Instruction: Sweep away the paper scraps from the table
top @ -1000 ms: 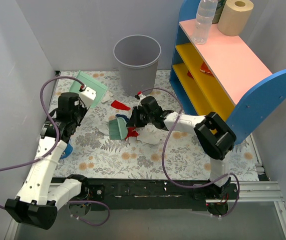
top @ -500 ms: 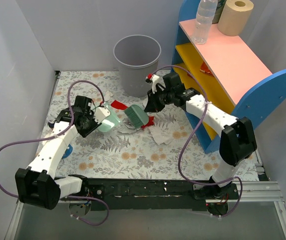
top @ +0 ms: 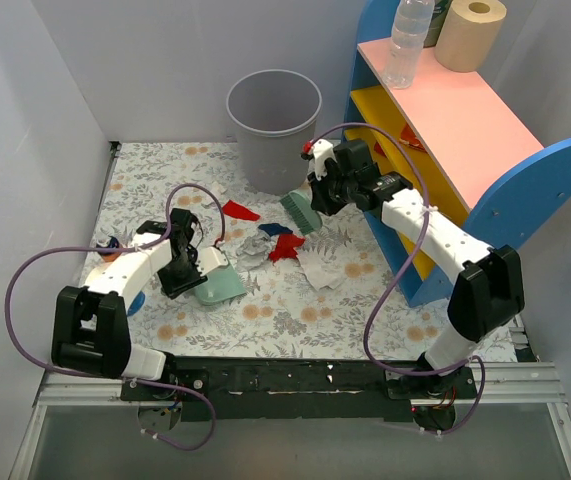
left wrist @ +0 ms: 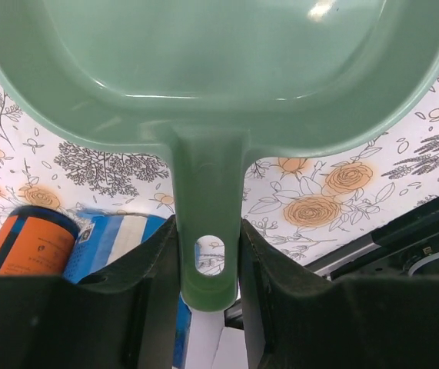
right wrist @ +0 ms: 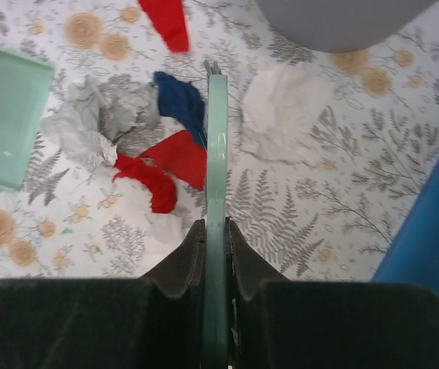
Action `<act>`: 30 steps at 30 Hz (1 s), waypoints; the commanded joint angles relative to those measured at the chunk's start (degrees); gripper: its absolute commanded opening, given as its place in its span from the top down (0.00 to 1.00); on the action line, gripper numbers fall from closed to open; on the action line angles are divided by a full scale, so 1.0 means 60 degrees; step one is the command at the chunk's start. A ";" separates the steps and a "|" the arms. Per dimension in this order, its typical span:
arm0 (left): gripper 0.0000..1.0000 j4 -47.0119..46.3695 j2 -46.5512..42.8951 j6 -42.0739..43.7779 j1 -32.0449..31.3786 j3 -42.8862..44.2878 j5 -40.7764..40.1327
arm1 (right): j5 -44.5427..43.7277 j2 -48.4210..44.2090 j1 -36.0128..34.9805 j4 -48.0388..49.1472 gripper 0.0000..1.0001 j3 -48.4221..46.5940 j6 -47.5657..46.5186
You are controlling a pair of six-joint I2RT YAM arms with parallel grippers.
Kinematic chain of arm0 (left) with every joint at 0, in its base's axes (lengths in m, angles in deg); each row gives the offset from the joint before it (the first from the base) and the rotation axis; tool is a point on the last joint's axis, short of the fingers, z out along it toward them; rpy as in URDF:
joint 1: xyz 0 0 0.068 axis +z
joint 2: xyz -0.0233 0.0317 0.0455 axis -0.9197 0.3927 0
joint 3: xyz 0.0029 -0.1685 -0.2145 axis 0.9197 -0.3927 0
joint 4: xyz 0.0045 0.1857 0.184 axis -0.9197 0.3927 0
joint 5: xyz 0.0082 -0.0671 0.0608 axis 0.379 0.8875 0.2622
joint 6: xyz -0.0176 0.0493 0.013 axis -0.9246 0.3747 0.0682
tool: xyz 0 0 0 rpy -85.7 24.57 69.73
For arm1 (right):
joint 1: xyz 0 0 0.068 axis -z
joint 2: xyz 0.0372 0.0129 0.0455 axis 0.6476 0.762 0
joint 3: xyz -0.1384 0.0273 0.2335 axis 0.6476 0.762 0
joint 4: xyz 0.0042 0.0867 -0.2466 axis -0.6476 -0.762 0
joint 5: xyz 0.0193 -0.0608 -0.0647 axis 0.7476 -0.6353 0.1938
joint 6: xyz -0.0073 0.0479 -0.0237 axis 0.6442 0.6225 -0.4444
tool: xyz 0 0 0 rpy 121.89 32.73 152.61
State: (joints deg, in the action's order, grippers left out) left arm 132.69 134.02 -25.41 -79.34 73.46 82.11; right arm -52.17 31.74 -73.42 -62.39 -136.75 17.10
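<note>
Glossy dustpan (left wrist: 219, 61) clamped in left gripper (left wrist: 210, 254); right gripper (right wrist: 215, 238) pinches thin, seemingly plastic brush (right wrist: 216, 138)

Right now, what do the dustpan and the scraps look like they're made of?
The dustpan looks like moulded plastic, mint green and glossy, with a light glint on its smooth pan. The scraps look like thin matte paper: crumpled, with torn edges.

a robot lab booth with grey walls (top: 165, 60).
</note>
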 commanded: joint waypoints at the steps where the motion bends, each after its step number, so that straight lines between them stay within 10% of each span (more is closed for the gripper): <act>1: 1.00 -0.0370 0.0127 0.0301 0.0042 0.0047 0.0171 | -0.1420 0.0266 -0.0012 0.0532 0.99 -0.0305 -0.0005; 19: 1.00 0.1067 0.0727 0.0857 -0.0060 0.1118 -0.0606 | -0.3720 0.2523 -0.1844 0.1734 0.99 -0.1756 -0.1235; 30: 1.00 -0.0105 0.2088 -0.0649 -0.0777 0.2053 0.0155 | -0.0383 0.2377 -0.2327 0.0987 0.99 -0.1828 0.0198</act>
State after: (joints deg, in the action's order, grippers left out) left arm 135.18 144.40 -24.72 -82.60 81.85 80.43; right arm -65.02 47.37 -85.70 -55.90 -145.12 13.26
